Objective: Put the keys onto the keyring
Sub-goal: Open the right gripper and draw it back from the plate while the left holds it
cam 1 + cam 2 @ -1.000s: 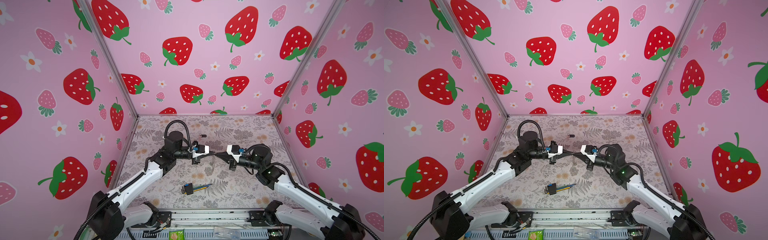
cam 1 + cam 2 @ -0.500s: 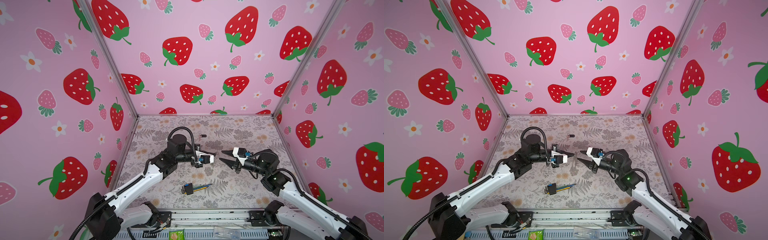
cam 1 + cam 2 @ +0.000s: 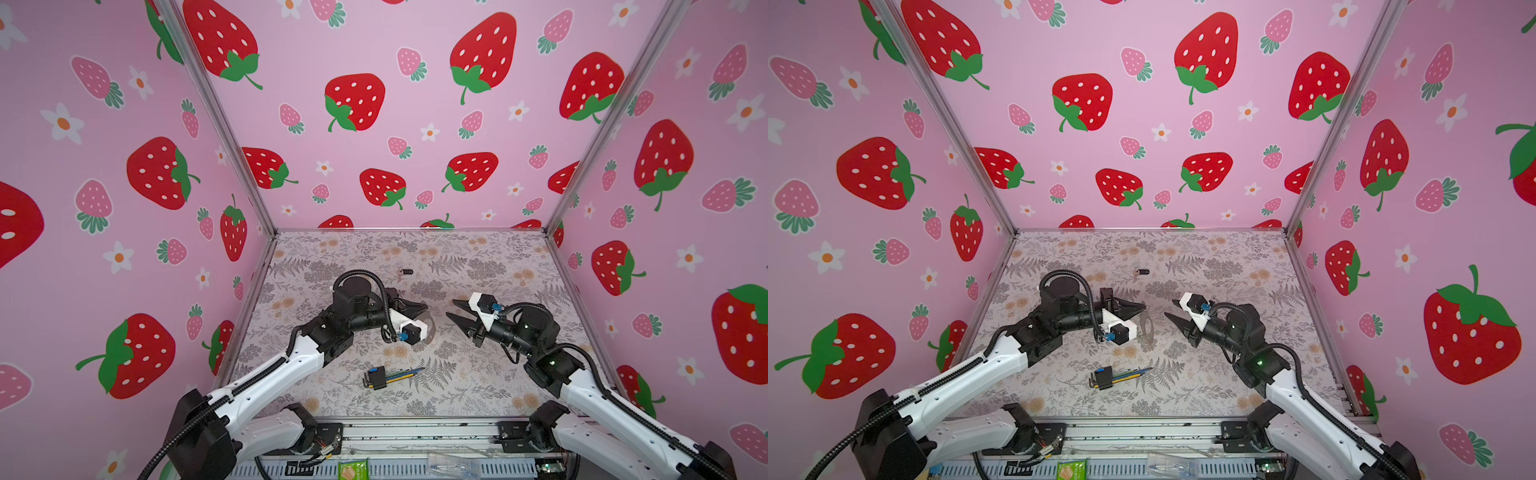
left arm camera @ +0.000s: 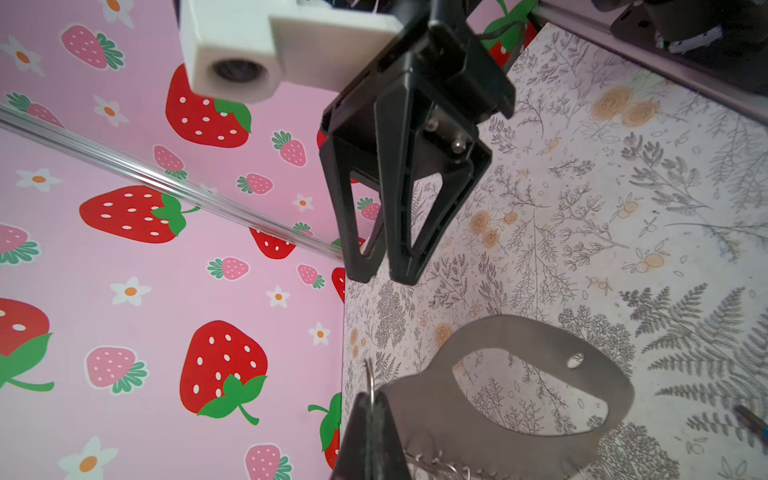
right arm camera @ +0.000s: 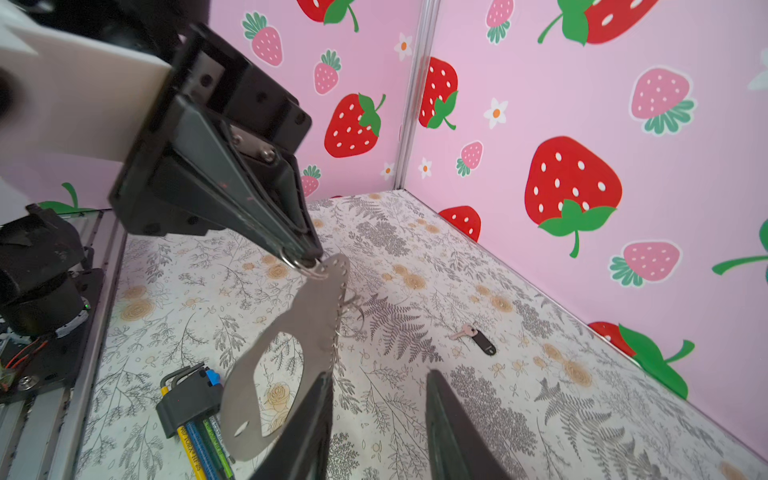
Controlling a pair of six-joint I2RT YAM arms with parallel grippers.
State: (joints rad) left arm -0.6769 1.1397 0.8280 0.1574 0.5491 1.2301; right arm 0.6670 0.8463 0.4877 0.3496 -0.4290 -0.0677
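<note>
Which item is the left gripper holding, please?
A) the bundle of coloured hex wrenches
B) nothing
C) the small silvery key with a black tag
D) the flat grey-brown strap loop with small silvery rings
D: the left gripper is pinched shut on the top end of the flat grey-brown strap loop, which dangles from it.

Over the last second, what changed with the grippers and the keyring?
The right gripper, shut at the keyring tip to tip with the left a second ago, opened and drew back to its own side. The left gripper stayed about where it was, still shut on the keyring's metal ring, and the strap now hangs from it alone. The black-tagged key and the hex wrench bundle have not moved.
</note>
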